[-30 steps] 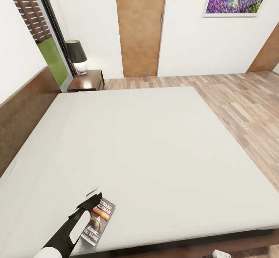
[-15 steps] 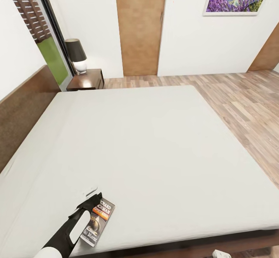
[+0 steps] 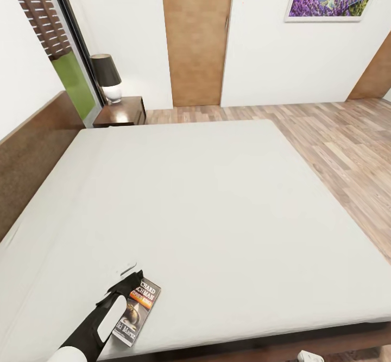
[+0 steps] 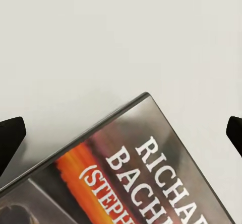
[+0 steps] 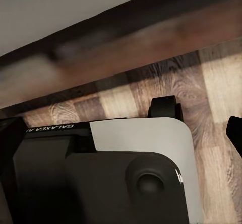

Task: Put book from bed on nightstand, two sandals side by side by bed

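Book (image 4: pixel 136 168) lies between spread left jaws — untouched.

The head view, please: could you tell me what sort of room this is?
A bedroom, most likely: a large bed with a brown headboard, and a nightstand carrying a lamp beside it.

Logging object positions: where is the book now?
In the head view, the book lies flat on the bed, near its front-left edge, under the left end effector.
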Tool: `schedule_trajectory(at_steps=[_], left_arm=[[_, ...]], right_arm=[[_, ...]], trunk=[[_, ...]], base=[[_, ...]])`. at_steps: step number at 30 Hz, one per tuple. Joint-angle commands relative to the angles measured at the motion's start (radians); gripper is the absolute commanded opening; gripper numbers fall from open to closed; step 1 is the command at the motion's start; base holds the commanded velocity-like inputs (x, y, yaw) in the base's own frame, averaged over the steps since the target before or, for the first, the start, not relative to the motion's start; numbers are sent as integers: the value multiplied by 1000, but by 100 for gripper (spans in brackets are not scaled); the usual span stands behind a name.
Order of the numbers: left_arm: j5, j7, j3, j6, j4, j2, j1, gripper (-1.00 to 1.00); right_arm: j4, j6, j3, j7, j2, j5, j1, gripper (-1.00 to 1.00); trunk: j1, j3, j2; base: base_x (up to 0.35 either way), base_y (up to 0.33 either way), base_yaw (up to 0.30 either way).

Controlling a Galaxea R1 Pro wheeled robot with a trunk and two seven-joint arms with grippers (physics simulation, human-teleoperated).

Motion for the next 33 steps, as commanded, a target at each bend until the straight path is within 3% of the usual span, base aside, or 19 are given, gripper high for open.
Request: schedule_trajectory(at_steps=[1,10,18,30,33], left_arm=[[7,9,-7,2,-2,2,0,100],[7,9,-8,2,-3,2,0,100],[7,9,-8,2,-3,2,0,100],[7,9,-8,3,-2,2,0,100],[7,9,-7,2,-2,2,0,100]], right_arm=[[0,4,-4,4,0,-2,0,100],[0,4,-4,4,0,-3,0,100],[0,4,-3,4,0,-3,-1,100],[0,4,-4,4,0,-2,0,100],[0,4,-4,4,0,-3,0,100]], trunk=[[0,-1,0],[0,-1,0],[31,-26,-56],[31,-26,-56],[42,-35,-77]], base=[[0,0,0],[0,0,0],[0,0,0],[0,0,0],[0,0,0]])
